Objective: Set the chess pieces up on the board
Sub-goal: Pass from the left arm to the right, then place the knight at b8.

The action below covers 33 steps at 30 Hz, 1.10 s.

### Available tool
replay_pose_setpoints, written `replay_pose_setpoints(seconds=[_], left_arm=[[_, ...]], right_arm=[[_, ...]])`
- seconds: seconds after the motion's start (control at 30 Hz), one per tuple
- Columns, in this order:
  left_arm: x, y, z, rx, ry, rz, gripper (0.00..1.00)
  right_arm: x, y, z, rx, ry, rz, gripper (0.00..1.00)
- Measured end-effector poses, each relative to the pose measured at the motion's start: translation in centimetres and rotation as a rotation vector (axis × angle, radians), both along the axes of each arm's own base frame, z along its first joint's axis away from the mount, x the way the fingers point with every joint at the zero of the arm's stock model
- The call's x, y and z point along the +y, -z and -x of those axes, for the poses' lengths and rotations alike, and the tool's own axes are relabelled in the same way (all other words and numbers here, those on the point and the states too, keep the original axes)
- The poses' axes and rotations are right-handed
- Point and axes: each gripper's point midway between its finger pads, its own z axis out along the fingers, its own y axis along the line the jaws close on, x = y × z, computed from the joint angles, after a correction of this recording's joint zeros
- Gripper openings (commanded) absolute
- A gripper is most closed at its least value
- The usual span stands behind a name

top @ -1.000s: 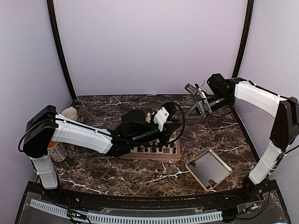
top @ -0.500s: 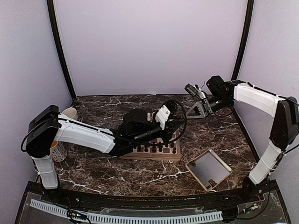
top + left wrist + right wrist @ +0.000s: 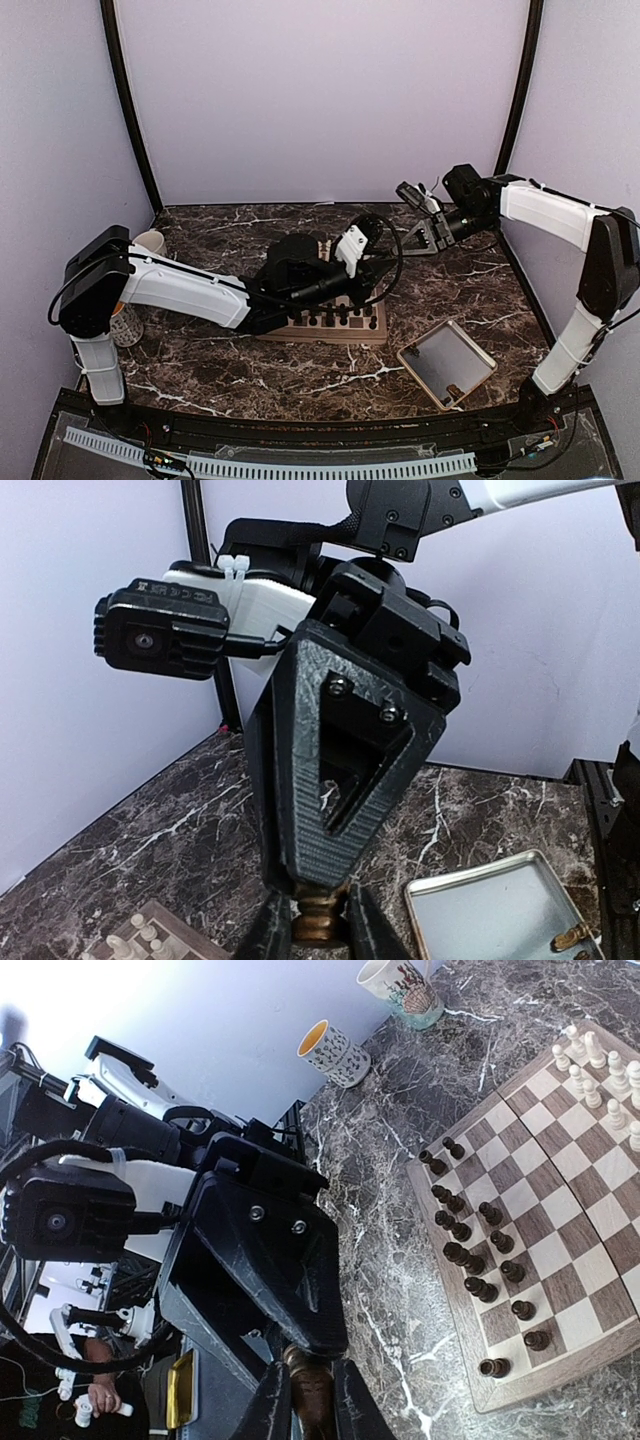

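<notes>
Tray point(image 3: 495, 915) holding a few pieces, left fingers point(image 3: 268, 935) and right fingers point(image 3: 268, 1410) clamped on chessman point(image 3: 320, 923)

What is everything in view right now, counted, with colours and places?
table: one, dark marble, under everything
board: one, light and dark brown checks, table centre
dark pieces: over a dozen, dark brown, two rough rows along one board edge
cream pieces: several, pale cream, opposite board edge
tray: one, beige, to the board's right
loose pieces: about three, brown, lying in the tray
mugs: two, pale and patterned, table's left edge
held piece: one, dark brown, in the air between both grippers
left gripper: one, black, shut on the held piece
right gripper: one, black, shut on the same piece
</notes>
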Motion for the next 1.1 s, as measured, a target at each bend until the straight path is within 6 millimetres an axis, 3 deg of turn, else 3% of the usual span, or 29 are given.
replay_pose_setpoints(seconds=[0.17,0.33,0.5,0.67,0.87,1.0,1.1], left_arm=[[0.1,0.2,-0.8,-0.006,-0.043,-0.013,0.43],[1.6,1.4,-1.7,-0.017,-0.111,-0.070,0.46],[5.6,2.8,-1.9,0.000,-0.180,-0.169,0.49],[10.4,1.3,-3.1,0.097,-0.274,-0.162,0.50],[17.8,-1.5,-6.3,0.222,-0.457,-0.047,0.50],[19.9,-0.6,-5.7,0.249,-0.507,-0.042,0.50],[20.6,0.0,-5.6,0.262,-0.531,-0.052,0.50]], right_arm=[[-0.1,0.4,-0.3,-0.021,0.008,0.020,0.07],[-0.5,1.0,-1.5,-0.120,0.039,0.115,0.05],[-0.9,1.3,-3.1,-0.232,0.073,0.215,0.05],[-0.5,2.8,-3.5,-0.348,0.066,0.347,0.05],[2.8,4.9,-0.9,-0.540,-0.067,0.483,0.05],[5.0,6.2,0.6,-0.630,-0.148,0.520,0.05],[6.0,8.4,1.5,-0.660,-0.211,0.565,0.05]])
